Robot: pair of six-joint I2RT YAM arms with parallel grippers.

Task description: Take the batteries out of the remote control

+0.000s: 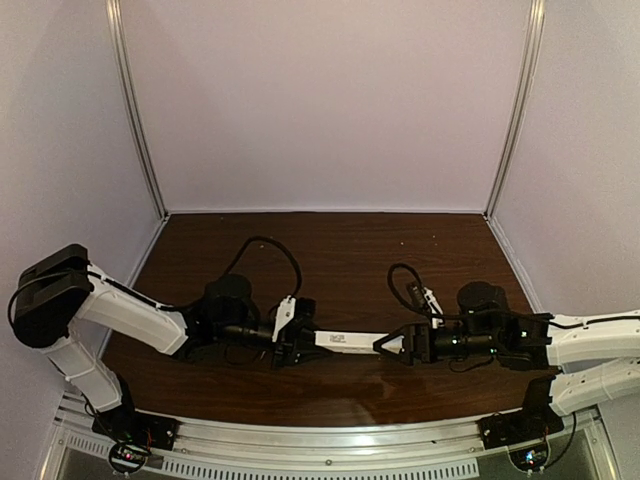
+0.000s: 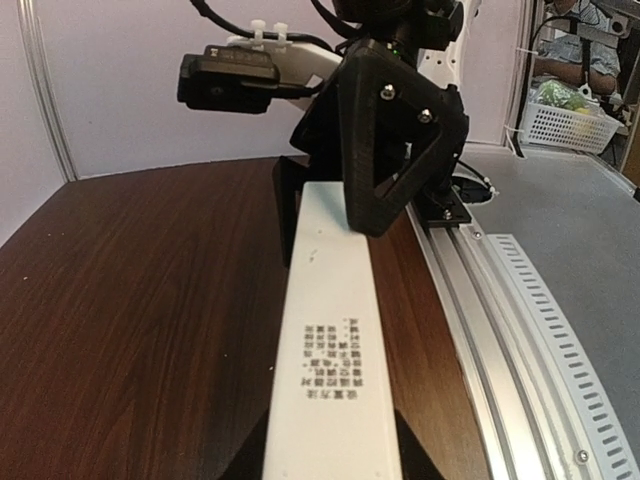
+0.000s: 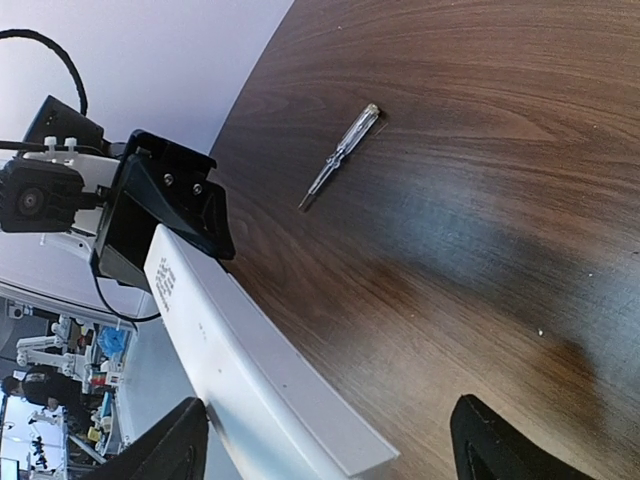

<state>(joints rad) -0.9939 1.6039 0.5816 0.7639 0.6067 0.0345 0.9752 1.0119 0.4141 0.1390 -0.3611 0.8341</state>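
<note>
The remote control (image 1: 345, 342) is a slim white bar held level just above the dark wooden table, stretching between my two arms. My left gripper (image 1: 298, 346) is shut on its left end; in the left wrist view the black fingers press both long sides of the remote control (image 2: 325, 380), whose printed back faces the camera, with the left gripper (image 2: 330, 468) at the bottom edge. My right gripper (image 1: 392, 345) is open around the other end. In the right wrist view one of its fingers (image 3: 165, 450) sits beside the remote control (image 3: 250, 370) and the other is far off it. The batteries are out of view.
A thin screwdriver (image 3: 340, 157) with a clear handle lies on the table beyond the remote. An aluminium rail (image 2: 520, 330) runs along the table's near edge. White walls close off the back and both sides (image 1: 330, 100).
</note>
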